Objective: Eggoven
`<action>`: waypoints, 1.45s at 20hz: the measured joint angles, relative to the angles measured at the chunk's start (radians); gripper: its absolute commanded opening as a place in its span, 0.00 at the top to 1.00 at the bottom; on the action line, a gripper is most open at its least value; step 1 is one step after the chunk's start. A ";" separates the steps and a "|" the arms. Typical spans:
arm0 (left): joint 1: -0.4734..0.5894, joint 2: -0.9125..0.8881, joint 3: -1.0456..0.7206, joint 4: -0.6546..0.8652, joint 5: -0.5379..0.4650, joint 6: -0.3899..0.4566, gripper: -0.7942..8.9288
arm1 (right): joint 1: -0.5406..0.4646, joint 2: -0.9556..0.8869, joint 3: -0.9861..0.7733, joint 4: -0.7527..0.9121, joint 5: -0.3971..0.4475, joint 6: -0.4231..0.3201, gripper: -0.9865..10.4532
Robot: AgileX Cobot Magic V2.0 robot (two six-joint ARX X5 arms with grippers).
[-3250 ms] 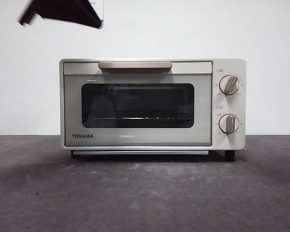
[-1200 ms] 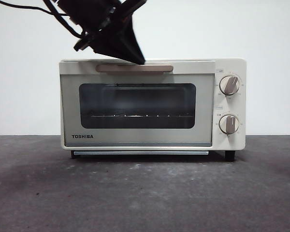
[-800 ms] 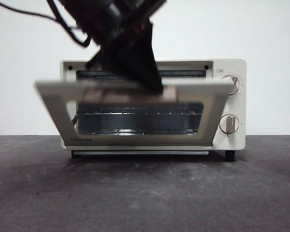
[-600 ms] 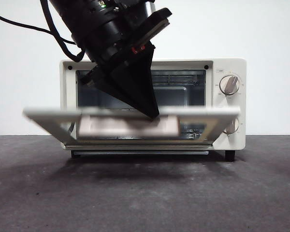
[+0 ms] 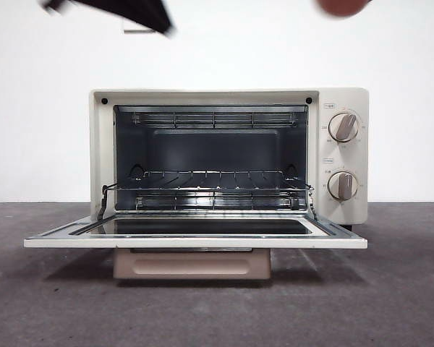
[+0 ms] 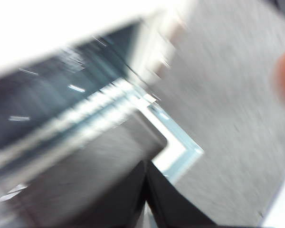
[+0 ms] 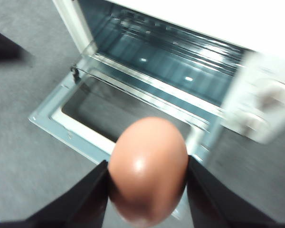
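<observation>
I see the oven [image 5: 228, 155] door [image 5: 195, 233] flat open, wire rack [image 5: 206, 189] bare. Right gripper [image 7: 147, 176] clamps the egg [image 7: 148, 175] high above the door. Left gripper [image 6: 146, 190] pinched closed, holding nothing.

The toaster oven [image 5: 228, 155] sits on the table [image 5: 390, 289], its door [image 5: 195, 237] folded flat out in front, the rack [image 5: 206, 189] inside. Up above its right side, the egg [image 7: 148, 167] sits between the right gripper's [image 7: 147, 190] jaws — the left gripper [image 6: 147, 190] is high over the left.
</observation>
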State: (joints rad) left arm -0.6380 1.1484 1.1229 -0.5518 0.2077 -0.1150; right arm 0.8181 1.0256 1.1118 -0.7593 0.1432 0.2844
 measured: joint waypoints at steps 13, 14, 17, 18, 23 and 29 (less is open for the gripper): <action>0.355 -0.511 -0.245 -0.148 0.190 0.019 0.91 | -0.084 0.395 0.000 0.362 -0.097 0.000 0.91; 0.372 -0.535 -0.261 -0.155 0.205 0.020 0.91 | -0.088 0.416 0.000 0.375 -0.098 0.000 0.91; 0.406 -0.584 -0.287 -0.196 0.217 0.022 0.91 | -0.103 0.474 0.000 0.420 -0.098 0.000 0.91; 0.412 -0.593 -0.289 -0.217 0.217 0.026 0.91 | -0.109 0.493 0.000 0.437 -0.098 0.000 0.91; 0.415 -0.621 -0.290 -0.271 0.217 0.045 0.91 | -0.149 0.563 0.000 0.503 -0.095 0.000 0.91; 0.415 -0.626 -0.290 -0.275 0.218 0.046 0.91 | -0.175 0.616 0.000 0.560 -0.093 0.000 0.91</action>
State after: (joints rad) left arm -0.2226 0.5224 0.8326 -0.8265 0.4255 -0.0689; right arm 0.6430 1.6421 1.1114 -0.1997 0.0498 0.2844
